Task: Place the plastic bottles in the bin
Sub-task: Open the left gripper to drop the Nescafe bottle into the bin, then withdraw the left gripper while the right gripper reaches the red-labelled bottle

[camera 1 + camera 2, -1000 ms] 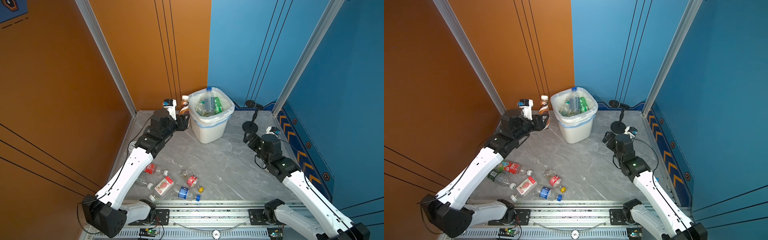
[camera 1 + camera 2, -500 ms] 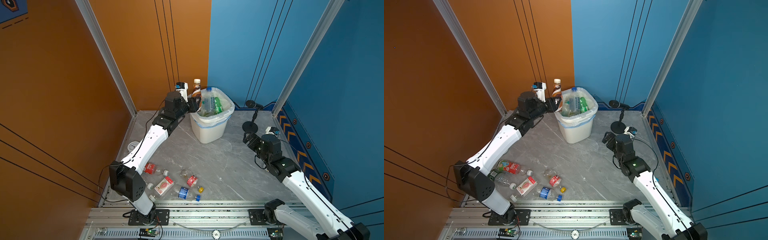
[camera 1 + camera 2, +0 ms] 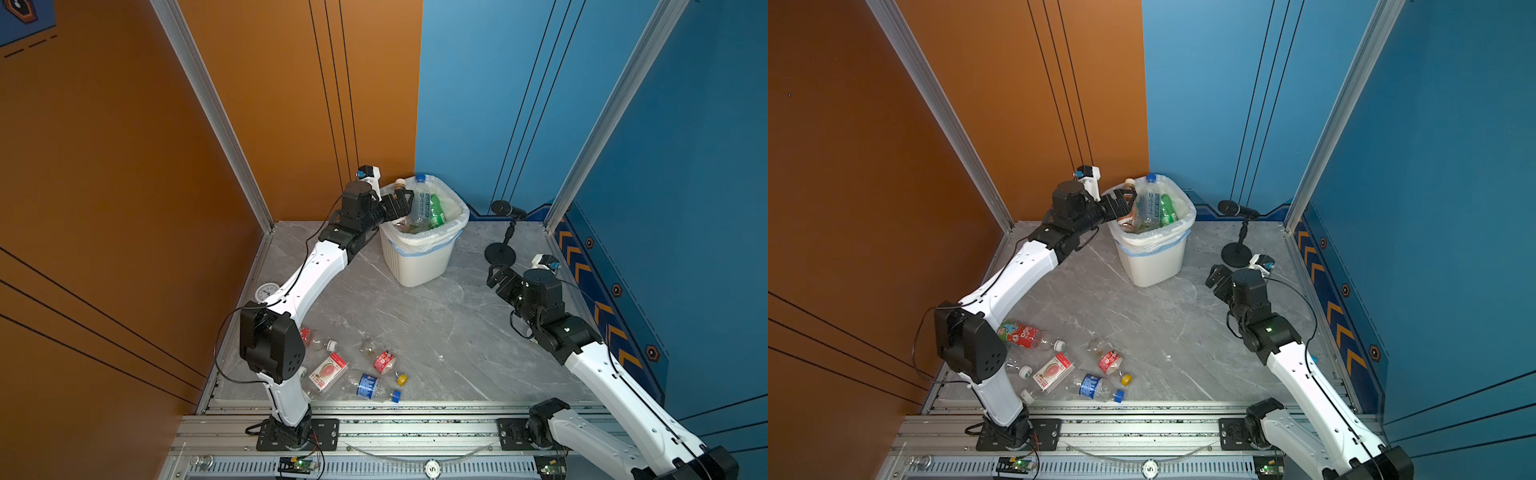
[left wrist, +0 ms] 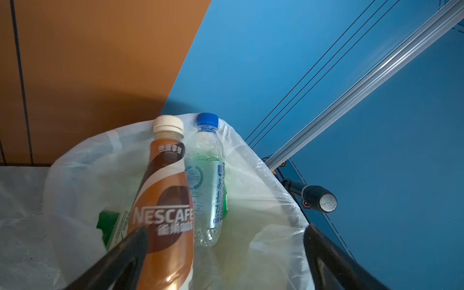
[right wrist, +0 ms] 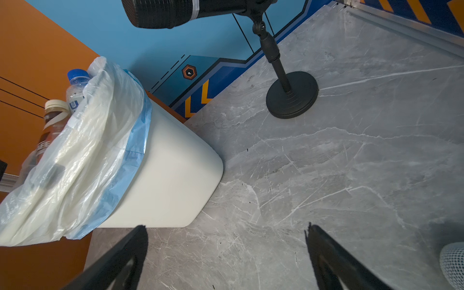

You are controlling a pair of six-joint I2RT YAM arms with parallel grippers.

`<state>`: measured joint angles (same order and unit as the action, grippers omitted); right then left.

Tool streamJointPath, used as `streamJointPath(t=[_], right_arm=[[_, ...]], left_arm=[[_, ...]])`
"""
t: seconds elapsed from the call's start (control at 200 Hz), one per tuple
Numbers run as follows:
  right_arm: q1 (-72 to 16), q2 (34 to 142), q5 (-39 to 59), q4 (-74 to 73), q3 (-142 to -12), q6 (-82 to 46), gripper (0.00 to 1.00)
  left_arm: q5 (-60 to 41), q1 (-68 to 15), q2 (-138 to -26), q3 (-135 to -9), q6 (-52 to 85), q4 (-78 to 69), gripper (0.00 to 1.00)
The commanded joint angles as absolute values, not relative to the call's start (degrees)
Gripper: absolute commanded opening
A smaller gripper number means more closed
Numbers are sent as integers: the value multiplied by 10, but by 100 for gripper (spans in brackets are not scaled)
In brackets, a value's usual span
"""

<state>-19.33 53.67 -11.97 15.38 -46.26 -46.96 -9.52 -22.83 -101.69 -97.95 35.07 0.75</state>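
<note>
At the left, rising from the front rail, bent at a black elbow and stretched long toward the back corner: white-and-black left arm [image 3: 307,274]. Ends at the near-left rim of the squarish white plastic bin with a translucent bag liner [image 3: 419,262]. Hangs there with left jaws spread wide, clamping nothing. Just beside one finger [image 4: 130,248], inside the bin mouth and leaning: brown coffee bottle with a cream cap [image 4: 165,200], blurred. Alongside it in the bin, a clear blue-capped bottle [image 4: 206,180] and a green bottle [image 3: 435,208]. Down by the elbow, loose on the grey marbled table [image 3: 415,324]: a red-labelled bottle [image 3: 1021,334], a pink-labelled bottle [image 3: 1052,372], a blue-labelled bottle [image 3: 1092,385]. Further right, a black microphone on a round stand [image 3: 500,253]. At the right, low and folded: white-and-black right arm [image 3: 594,365], wrist aimed toward the bin. Shows right jaws wide too, nothing between them, well apart from the bin.
</note>
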Motion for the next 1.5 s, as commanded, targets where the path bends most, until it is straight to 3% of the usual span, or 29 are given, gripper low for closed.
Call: streamJointPath(t=[0.0, 0.21, 0.476, 0.601, 1.096, 1.497], right_arm=[[-188, 529, -113, 151, -461, -454, 100], [-187, 541, -97, 150, -463, -446, 100], [-201, 573, -58, 162, -470, -418, 100], [-234, 602, -45, 177, -484, -397, 100], [-526, 766, -25, 135, -534, -339, 100], [-643, 894, -38, 151, -609, -297, 100]], left_arm=[[-100, -215, -967, -961, 367, -17, 98], [-85, -203, -866, -867, 333, -15, 98], [-3, -200, -693, -567, 319, 38, 98], [20, -192, -637, -490, 334, 64, 98], [56, -181, -577, -438, 340, 85, 98], [52, -161, -549, -411, 350, 90, 98]])
